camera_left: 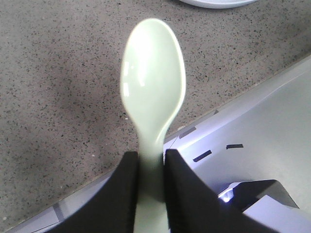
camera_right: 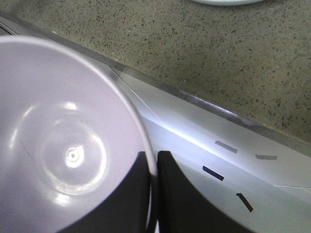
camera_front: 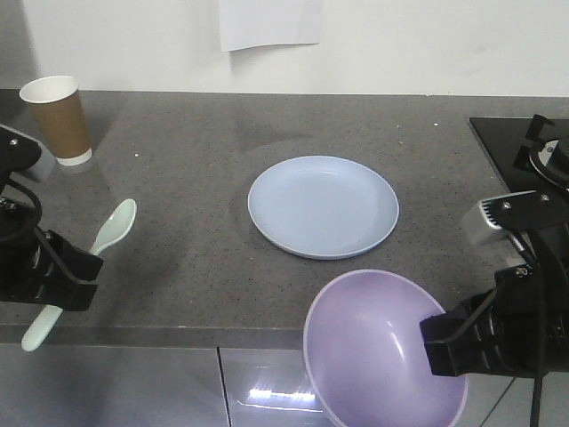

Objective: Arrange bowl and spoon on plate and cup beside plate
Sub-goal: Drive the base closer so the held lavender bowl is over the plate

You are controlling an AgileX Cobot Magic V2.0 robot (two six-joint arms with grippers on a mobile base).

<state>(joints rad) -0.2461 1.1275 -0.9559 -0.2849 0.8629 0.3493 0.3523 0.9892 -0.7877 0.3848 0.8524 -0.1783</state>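
Observation:
The pale blue plate (camera_front: 323, 205) lies bare in the middle of the grey counter. My left gripper (camera_front: 73, 267) is shut on the handle of the mint-green spoon (camera_front: 108, 233), held above the counter's front left edge; in the left wrist view the spoon (camera_left: 153, 80) points away from the gripper (camera_left: 151, 160). My right gripper (camera_front: 442, 342) is shut on the rim of the lavender bowl (camera_front: 373, 347), held tilted in front of the counter edge. In the right wrist view the bowl (camera_right: 63, 145) fills the left side, its rim pinched in the gripper (camera_right: 153, 160). The brown paper cup (camera_front: 58, 118) stands upright at the back left.
A black cooktop (camera_front: 520, 142) sits at the right edge of the counter. A white sheet (camera_front: 269, 22) hangs on the wall behind. Glossy cabinet fronts (camera_front: 178, 387) run below the counter's front edge.

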